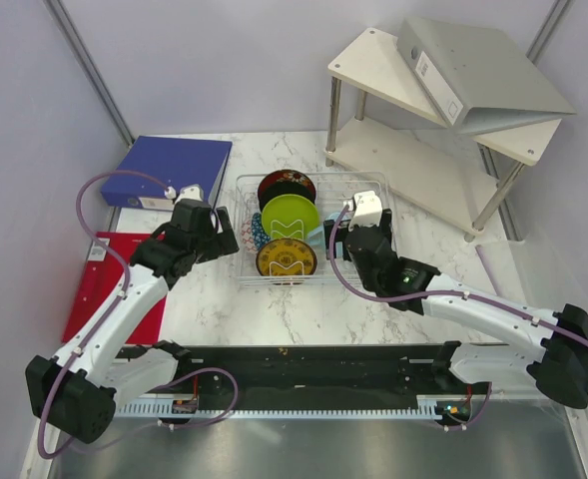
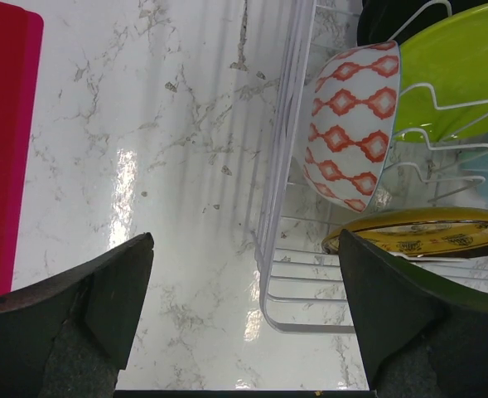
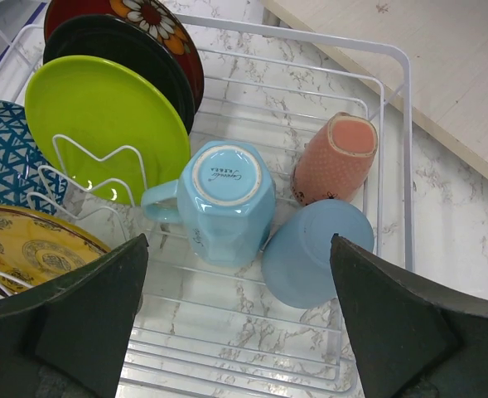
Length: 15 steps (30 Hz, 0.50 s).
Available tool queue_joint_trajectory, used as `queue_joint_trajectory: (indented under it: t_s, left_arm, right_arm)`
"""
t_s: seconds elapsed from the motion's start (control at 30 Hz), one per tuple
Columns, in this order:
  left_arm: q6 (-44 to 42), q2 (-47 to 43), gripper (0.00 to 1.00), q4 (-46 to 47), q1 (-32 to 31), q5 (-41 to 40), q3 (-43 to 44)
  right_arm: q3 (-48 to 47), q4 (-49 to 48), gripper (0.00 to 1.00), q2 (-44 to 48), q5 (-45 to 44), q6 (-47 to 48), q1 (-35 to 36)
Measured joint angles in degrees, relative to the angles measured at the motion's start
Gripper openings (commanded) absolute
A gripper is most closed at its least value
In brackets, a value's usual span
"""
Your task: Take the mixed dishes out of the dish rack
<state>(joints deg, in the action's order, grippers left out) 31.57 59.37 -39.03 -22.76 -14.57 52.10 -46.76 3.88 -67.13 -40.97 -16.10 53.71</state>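
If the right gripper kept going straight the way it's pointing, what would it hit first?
Most likely the upturned light-blue mug in the dish rack: it sits nearly centred between the open fingers of the right gripper. The round blue cup lies close beside it, and depth is hard to judge.

Enclosed lab test booth: plain grey panel walls (image 1: 224, 60), marble-look table (image 1: 303, 309), blue binder (image 1: 174, 165).

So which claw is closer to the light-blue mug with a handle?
Right. The right claw hangs open just above the mug; the left claw sits outside the dish rack's left side.
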Motion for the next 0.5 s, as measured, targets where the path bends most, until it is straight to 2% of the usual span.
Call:
queue_joint_trajectory:
  t_s: [0.5]
  left_arm:
    - [-2.25,-0.13,0.99,0.0,0.0,-0.48,0.0]
  right_arm:
    - [0.0,0.02,0.98,0.79,1.79,-0.61,0.0]
